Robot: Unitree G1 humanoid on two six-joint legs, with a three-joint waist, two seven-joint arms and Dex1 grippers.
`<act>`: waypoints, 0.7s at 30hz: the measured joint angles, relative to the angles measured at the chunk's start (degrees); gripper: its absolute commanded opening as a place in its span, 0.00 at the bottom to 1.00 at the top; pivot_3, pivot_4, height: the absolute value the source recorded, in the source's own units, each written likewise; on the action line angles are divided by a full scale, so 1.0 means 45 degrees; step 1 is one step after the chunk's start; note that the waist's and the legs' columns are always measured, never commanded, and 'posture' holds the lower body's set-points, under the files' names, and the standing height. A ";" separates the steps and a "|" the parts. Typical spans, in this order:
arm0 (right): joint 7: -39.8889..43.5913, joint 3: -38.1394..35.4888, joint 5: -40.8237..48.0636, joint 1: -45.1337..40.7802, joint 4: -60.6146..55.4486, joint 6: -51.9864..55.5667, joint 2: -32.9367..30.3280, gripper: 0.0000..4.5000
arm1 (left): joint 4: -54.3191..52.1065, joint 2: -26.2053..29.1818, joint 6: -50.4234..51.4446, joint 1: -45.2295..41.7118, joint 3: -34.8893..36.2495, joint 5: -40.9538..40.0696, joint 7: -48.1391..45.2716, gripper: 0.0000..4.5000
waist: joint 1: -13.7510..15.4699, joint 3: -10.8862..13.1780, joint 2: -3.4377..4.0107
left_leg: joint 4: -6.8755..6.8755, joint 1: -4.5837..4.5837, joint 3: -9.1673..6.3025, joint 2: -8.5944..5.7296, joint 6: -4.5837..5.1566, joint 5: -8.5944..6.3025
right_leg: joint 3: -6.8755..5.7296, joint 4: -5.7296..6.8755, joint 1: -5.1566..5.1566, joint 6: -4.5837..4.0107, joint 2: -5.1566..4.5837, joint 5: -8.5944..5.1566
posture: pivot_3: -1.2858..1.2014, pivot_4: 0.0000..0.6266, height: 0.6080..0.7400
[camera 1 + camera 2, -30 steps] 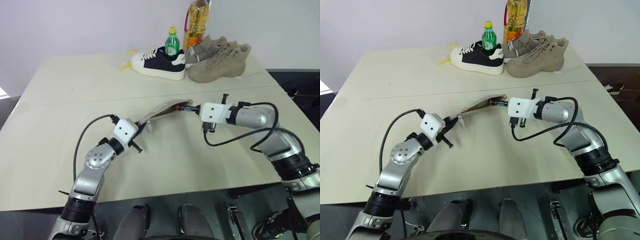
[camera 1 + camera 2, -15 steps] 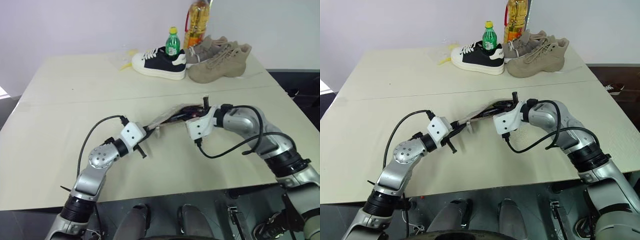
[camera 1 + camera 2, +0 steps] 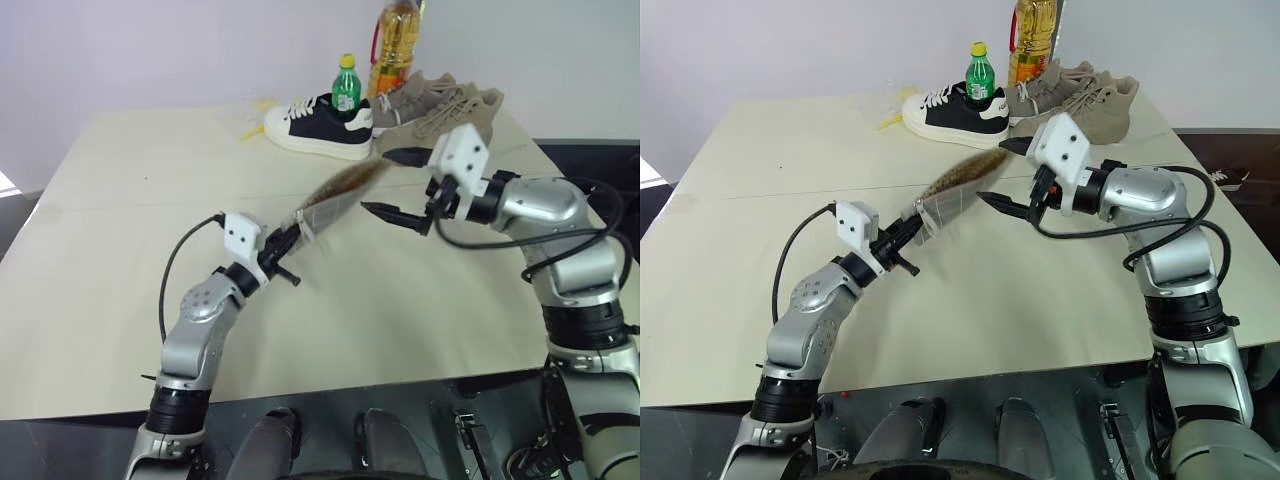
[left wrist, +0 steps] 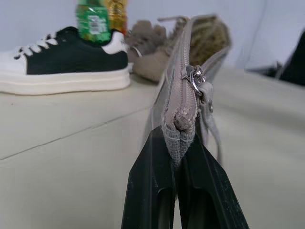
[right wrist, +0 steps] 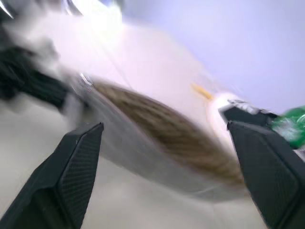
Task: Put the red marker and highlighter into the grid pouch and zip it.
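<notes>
- The grid pouch [image 3: 335, 196] is up off the table [image 3: 130, 230], held slanting in the air between the two arms, its far end raised toward the shoes.
- The left gripper [image 4: 175, 143] has its two black fingers pressed together on the pouch's near corner, right at the end of the zipper; the metal slider [image 4: 196, 82] and its pale pull cord [image 4: 212, 129] sit just above that pinch.
- The right gripper [image 3: 1005, 175] is spread wide and holds nothing, its fingertips just beside the pouch's raised end.
- Handling, as a judgement: the pouch is soft fabric and light, so it will droop and fold from a single corner. It needs a second hold, likely on the slider or cord, while the corner stays pinched to give the zipper something to pull against.
- The marker and highlighter cannot be made out anywhere; I cannot tell whether they are inside the pouch.
- Count: one pouch, two grippers.
- At the table's far edge: one black-and-white sneaker [image 3: 315, 125], two tan shoes [image 3: 440, 105], one green bottle [image 3: 345, 85], one tall bottle of yellow liquid [image 3: 390, 45].
</notes>
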 measured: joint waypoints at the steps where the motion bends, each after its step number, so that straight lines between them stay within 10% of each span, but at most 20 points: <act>1: -0.0003 0.0042 0.0214 0.0238 -0.0372 0.0514 -0.0043 0.96 | -0.0020 -0.0098 0.0214 -0.0082 0.0038 -0.0208 0.0122 0.00 | 0.0036 -0.0002 -0.0003 | 0.0000 0.0000 0.0003 0.0000 0.0002 -0.0002 | 0.0000 -0.0001 -0.0001 0.0000 -0.0001 0.0000 | 0.52 0.24 1.00; 12: -0.3578 0.2779 -0.1164 0.0724 0.0147 0.2047 0.3391 0.96 | -0.0088 -0.0686 0.1253 -0.0331 0.0233 -0.1279 0.0638 0.00 | 0.0162 -0.0011 -0.0017 | 0.0003 -0.0001 0.0019 -0.0004 -0.0004 0.0002 | 0.0007 0.0009 -0.0019 -0.0001 0.0001 0.0001 | 0.52 0.24 1.00; 15: -0.3891 0.2935 -0.1353 0.0551 0.0279 0.2108 0.3738 0.76 | -0.0134 -0.0669 0.1258 -0.0330 0.0230 -0.1317 0.0669 0.00 | 0.0176 -0.0012 -0.0020 | 0.0004 -0.0001 0.0016 -0.0009 -0.0004 0.0002 | 0.0007 0.0008 -0.0015 -0.0001 0.0001 0.0002 | 0.52 0.24 1.00; 21: -0.4098 0.2910 -0.1485 0.0449 0.0442 0.2332 0.3725 0.06 | -0.0152 -0.0499 0.1254 -0.0306 0.0239 -0.1315 0.0741 0.00 | 0.0156 -0.0013 -0.0021 | 0.0001 -0.0001 0.0015 -0.0007 -0.0004 0.0002 | 0.0006 0.0009 -0.0019 -0.0001 0.0004 0.0001 | 0.52 0.24 1.00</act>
